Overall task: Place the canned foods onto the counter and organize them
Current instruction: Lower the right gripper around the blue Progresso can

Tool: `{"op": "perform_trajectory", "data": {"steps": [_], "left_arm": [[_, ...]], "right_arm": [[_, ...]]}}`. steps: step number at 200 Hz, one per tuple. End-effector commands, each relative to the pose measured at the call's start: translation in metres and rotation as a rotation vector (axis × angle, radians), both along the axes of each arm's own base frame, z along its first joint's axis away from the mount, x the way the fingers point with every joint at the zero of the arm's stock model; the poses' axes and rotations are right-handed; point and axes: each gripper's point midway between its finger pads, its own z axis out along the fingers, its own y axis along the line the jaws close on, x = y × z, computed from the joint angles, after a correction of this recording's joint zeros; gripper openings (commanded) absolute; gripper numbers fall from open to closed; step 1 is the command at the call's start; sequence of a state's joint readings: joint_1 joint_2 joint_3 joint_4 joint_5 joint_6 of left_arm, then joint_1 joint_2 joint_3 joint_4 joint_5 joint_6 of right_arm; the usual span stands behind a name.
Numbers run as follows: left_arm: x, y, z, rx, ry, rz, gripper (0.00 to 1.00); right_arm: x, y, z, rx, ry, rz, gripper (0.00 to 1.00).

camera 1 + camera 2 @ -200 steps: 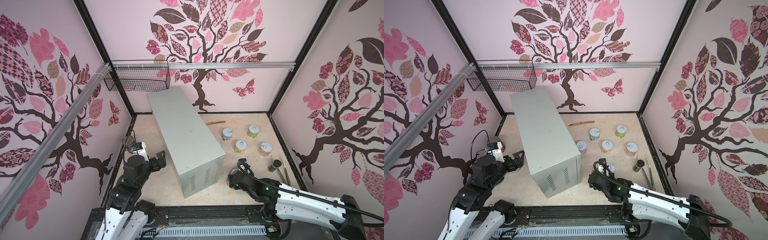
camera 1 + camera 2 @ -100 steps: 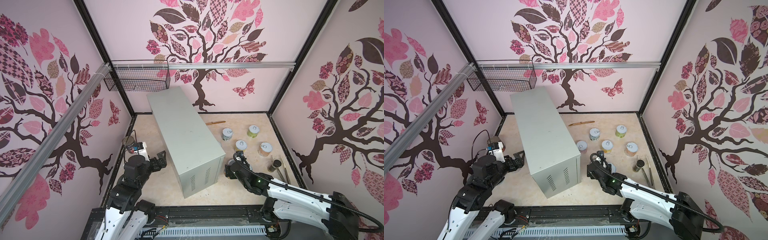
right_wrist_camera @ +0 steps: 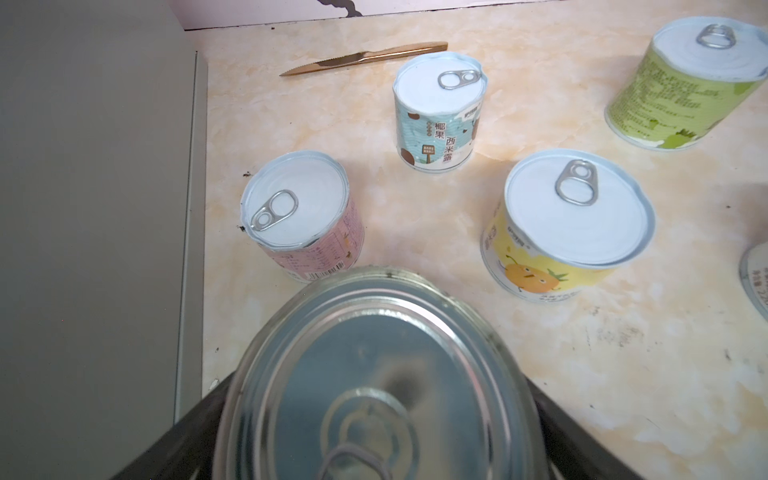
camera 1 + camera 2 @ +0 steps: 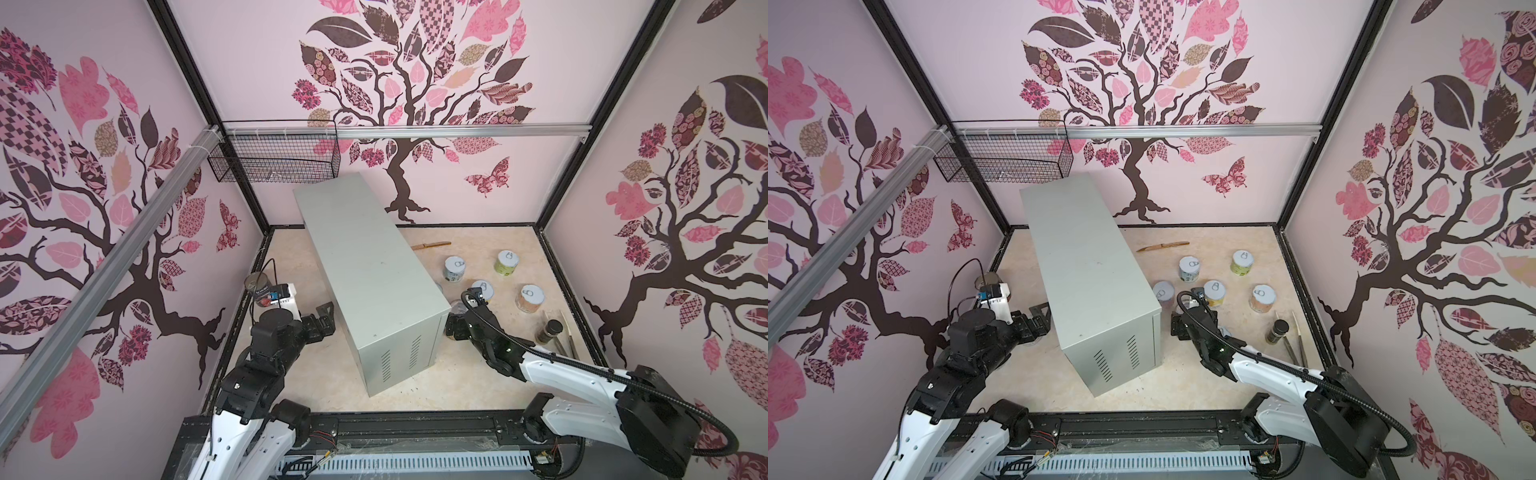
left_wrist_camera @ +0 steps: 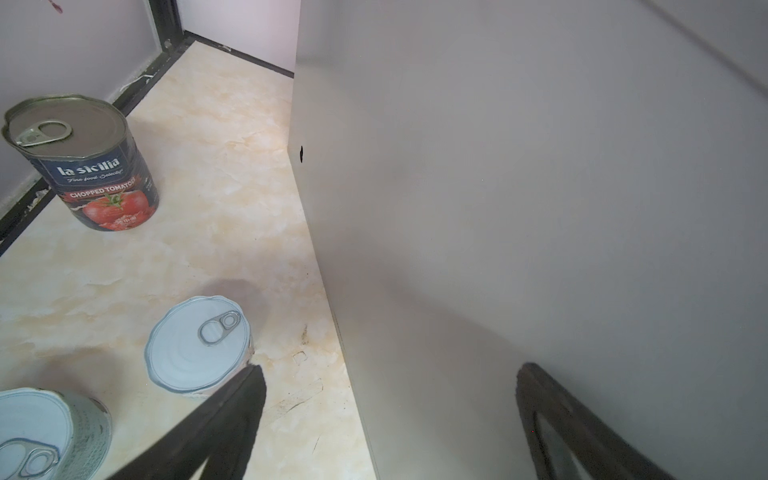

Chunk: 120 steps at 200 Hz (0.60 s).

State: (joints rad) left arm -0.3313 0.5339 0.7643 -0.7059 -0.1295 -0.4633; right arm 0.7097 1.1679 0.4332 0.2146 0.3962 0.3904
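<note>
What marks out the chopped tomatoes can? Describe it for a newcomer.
Find the long grey cabinet mid-floor. Left of it stands the la sicilia chopped tomatoes can. It is taller than the white-lidded cans nearby, with a dark blue label and a metal lid.

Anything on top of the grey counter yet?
No. The counter top is bare in both top views; the cans in view, like the pink-label can, stand on the floor, except the one in my right gripper. Only its far corner is screened by the wire basket.
</note>
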Motion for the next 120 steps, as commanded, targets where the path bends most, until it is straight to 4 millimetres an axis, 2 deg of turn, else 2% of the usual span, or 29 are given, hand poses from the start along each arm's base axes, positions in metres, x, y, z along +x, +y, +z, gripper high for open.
{"op": "perform_trajectory", "data": {"steps": [1,33,67,120], "left_arm": [[0.0,-0.001,-0.012,0.023,0.027,-0.011,0.98],[0.0,-0.001,-0.013,0.024,0.03,-0.014,0.98],[0.0,-0.002,-0.013,0.025,0.033,-0.017,0.98],[0.001,-0.003,-0.015,0.027,0.04,-0.019,0.98]], "right_arm": [[-0.009,0.006,-0.021,0.003,0.064,0.057,0.99],[-0.012,0.008,-0.026,0.029,0.07,0.065,1.0],[-0.017,0.01,-0.04,0.059,0.096,0.072,1.0],[-0.013,0.013,-0.057,0.041,0.124,0.07,1.0]]}}
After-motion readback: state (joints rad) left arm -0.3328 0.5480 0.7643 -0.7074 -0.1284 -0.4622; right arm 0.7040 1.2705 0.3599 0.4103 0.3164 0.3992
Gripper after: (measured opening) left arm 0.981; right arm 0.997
